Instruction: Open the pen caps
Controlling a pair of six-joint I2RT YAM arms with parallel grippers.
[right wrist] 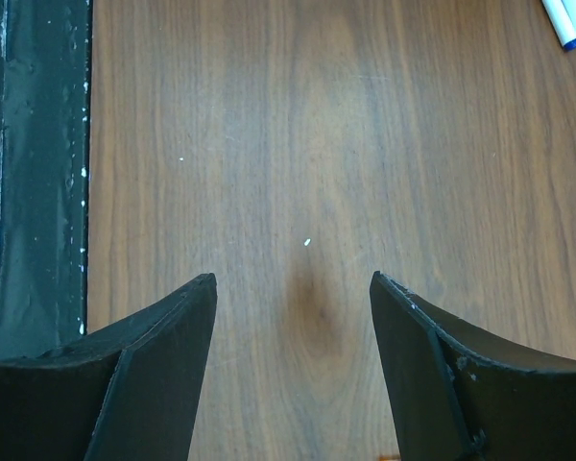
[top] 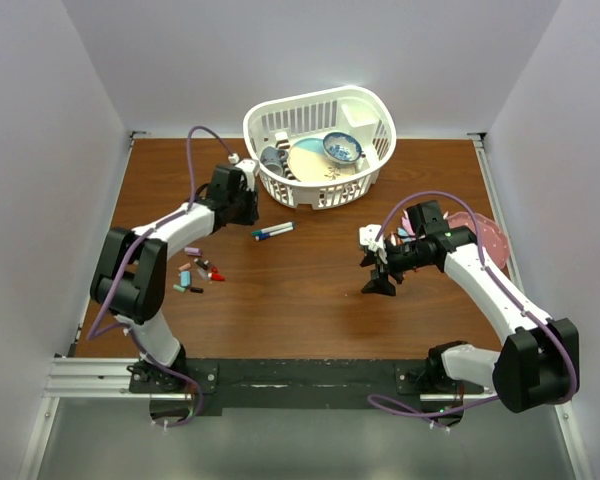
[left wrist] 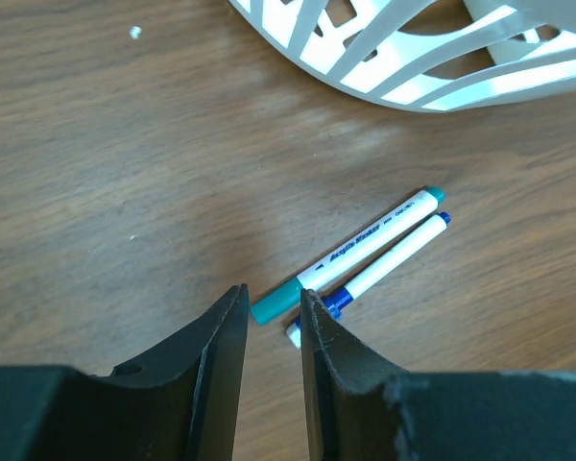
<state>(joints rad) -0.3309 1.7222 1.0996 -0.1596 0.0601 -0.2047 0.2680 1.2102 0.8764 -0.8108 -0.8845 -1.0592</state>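
Two white markers (top: 273, 231) lie side by side in front of the basket. In the left wrist view the upper marker (left wrist: 370, 248) has a teal cap (left wrist: 276, 302) on its near end, and the lower marker (left wrist: 394, 257) has a blue cap (left wrist: 338, 300). My left gripper (left wrist: 272, 300) is just short of the teal cap's tip, jaws a narrow gap apart and holding nothing; it also shows in the top view (top: 250, 213). My right gripper (right wrist: 293, 283) is wide open and empty over bare wood, mid-table (top: 375, 272). Several loose caps (top: 195, 270) lie at the left.
A white slatted basket (top: 365, 175) with dishes stands at the back, its wall close to the markers (left wrist: 413, 91). A pink plate (top: 488, 238) with pink and teal pieces sits at the right edge. A black rail (right wrist: 38, 173) borders the table's near edge.
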